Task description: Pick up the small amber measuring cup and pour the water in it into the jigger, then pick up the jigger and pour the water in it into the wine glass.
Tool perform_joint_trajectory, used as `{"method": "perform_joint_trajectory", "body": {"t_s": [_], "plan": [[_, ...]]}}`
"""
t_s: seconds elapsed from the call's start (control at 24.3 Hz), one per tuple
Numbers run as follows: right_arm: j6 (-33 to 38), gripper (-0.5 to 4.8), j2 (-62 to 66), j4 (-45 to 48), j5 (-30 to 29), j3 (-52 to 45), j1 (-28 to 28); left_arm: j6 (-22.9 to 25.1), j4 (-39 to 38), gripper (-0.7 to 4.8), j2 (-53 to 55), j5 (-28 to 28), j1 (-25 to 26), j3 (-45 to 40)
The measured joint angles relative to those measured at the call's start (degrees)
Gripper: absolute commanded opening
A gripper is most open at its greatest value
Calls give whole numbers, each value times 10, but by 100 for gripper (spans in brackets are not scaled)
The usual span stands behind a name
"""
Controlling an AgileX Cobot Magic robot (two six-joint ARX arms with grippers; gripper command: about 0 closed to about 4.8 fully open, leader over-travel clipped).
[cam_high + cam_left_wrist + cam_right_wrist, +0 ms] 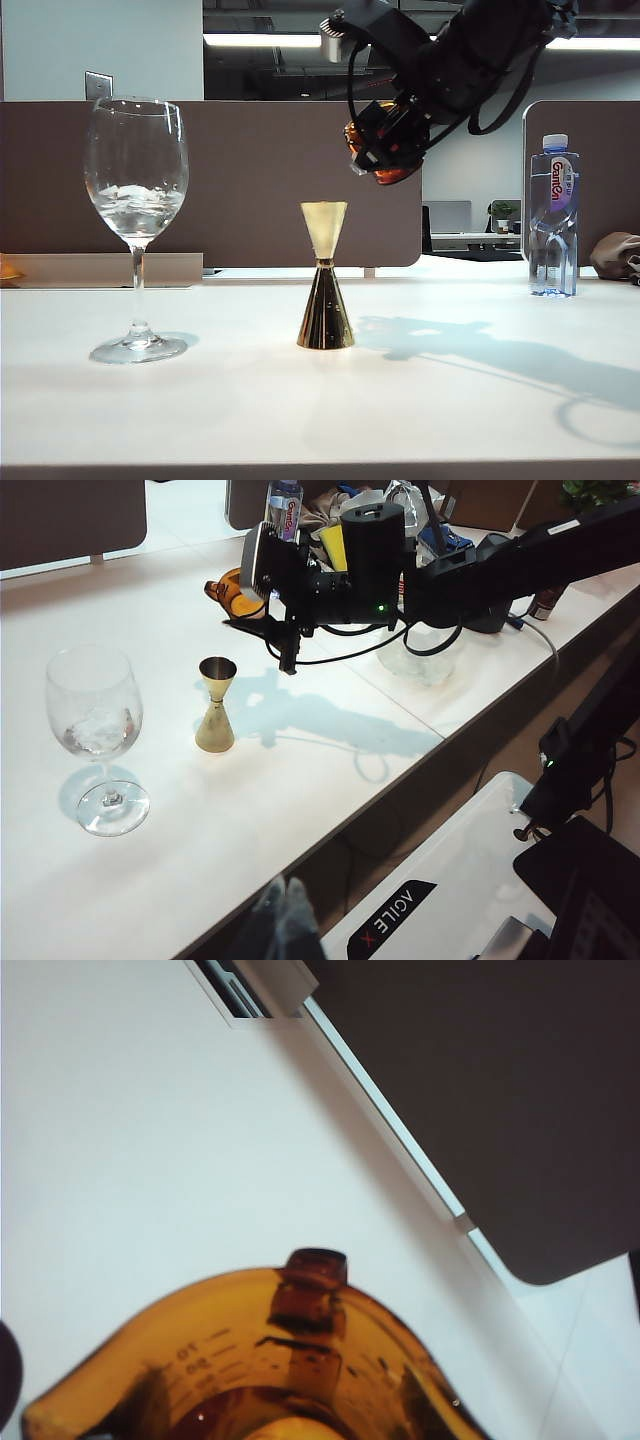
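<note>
We clamp our right gripper (pixel 385 150) on the light, rigid translucent amber measuring cup (pixel 392 172) above the slick gold hourglass jigger (pixel 325 290), best gripped at its waist; left gripper (pixel 285 905) shut and empty.

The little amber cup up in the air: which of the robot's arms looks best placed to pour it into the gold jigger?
The right arm, probably. Its right gripper already holds the small amber measuring cup tilted, above and to the right of the jigger. The left gripper sits off the table edge, holding nothing.
</note>
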Motion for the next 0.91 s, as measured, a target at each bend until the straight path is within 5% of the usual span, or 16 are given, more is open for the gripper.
{"method": "perform_joint_trajectory", "body": {"t_s": [0.91], "plan": [[-172, -1, 48, 22, 14, 52, 17, 0, 0, -2, 0, 0, 0, 0]]}}
